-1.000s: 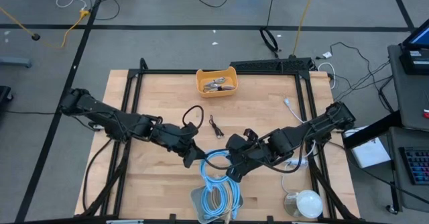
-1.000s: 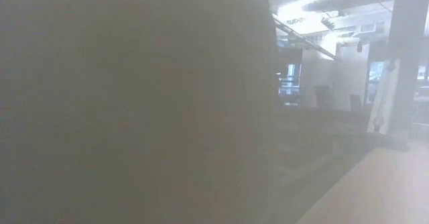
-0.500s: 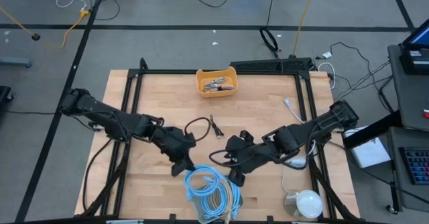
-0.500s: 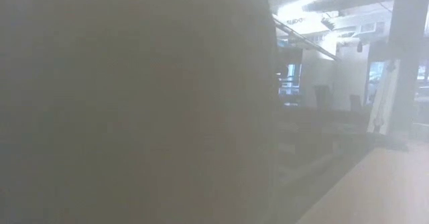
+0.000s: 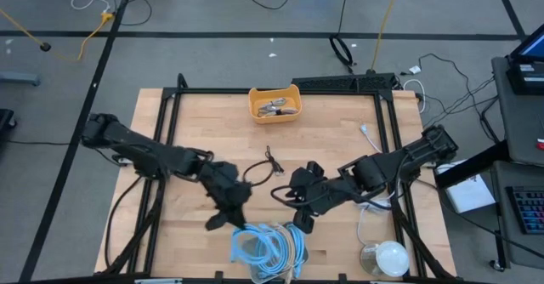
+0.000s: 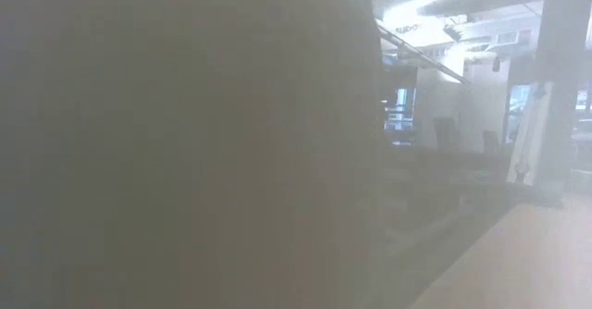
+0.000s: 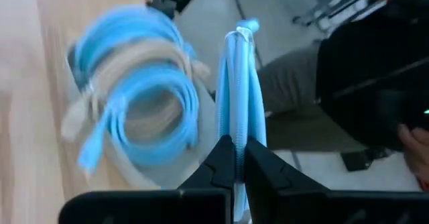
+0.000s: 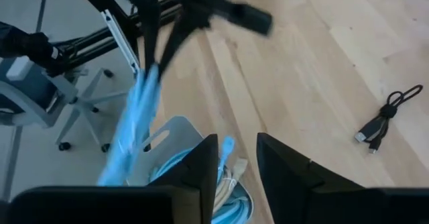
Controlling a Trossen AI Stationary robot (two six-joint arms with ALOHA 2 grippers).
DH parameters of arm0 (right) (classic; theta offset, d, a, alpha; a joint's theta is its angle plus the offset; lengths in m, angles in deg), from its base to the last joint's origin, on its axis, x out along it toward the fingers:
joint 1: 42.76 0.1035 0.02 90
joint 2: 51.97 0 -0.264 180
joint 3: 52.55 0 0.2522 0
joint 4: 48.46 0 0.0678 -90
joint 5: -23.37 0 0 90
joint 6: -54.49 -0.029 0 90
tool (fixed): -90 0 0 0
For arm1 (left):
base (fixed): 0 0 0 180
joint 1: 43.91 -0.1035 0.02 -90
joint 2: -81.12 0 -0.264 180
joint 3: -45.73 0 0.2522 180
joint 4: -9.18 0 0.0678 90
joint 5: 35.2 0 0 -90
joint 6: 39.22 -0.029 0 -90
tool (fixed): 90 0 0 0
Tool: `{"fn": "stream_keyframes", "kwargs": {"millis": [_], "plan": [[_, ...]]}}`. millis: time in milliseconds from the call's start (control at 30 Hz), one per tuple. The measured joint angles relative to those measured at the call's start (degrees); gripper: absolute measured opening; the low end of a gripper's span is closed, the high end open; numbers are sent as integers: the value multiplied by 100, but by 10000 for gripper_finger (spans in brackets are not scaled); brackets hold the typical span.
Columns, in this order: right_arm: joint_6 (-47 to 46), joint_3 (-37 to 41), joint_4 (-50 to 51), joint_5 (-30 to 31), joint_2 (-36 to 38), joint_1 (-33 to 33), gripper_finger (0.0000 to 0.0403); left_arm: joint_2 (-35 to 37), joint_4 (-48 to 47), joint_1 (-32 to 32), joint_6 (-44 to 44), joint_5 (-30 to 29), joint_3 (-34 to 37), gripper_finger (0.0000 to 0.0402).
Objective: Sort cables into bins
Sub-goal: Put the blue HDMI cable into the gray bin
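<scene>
High view: pale grey translucent rectangular bin (image 5: 255, 271) sits at the table's near edge, centre, mostly hidden under its load of coiled light-blue cables (image 5: 270, 252) with a coiled beige cable (image 5: 297, 247) among them. Left wrist view shows the same pile: blue coils (image 7: 144, 93) stacked with the beige coil (image 7: 137, 49) in the grey bin (image 7: 131, 174).

Left gripper (image 5: 223, 219) hangs just left of that bin, fingers (image 7: 221, 160) clamped together on a light-blue cable loop (image 7: 239, 96) held upright on edge beside the pile.

Right gripper (image 5: 299, 224) is just right of the bin over the stack; fingers (image 8: 201, 160) stand apart with nothing between them.

Orange-yellow plastic rectangular bin (image 5: 274, 103) sits at the far edge, centre, holding a few short thin cables; can't tell their colours.

A short dark bundled cable (image 5: 272, 159) lies loose on the wooden table (image 5: 331, 139) mid-way between the bins. Low view is blocked by something close to the lens.
</scene>
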Motion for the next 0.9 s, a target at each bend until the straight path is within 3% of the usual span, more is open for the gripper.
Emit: {"fn": "stream_keyframes", "kwargs": {"millis": [67,200,333,633,900], "plan": [[35,0,-4,-2,-23,-14,94,-343,773,-99,36,333,0,12],[67,2,-23,-202,-30,-33,98,-1238,3229,-149,745,1149,-2,11],[-56,2,-24,-317,-30,-11,105,-2015,5023,-5,1411,1190,-2,11],[-235,4,0,-308,-30,217,103,-2912,5283,378,1559,500,-2,11],[-235,7,0,-304,-30,245,102,-2990,5684,309,1611,149,0,11]]}}
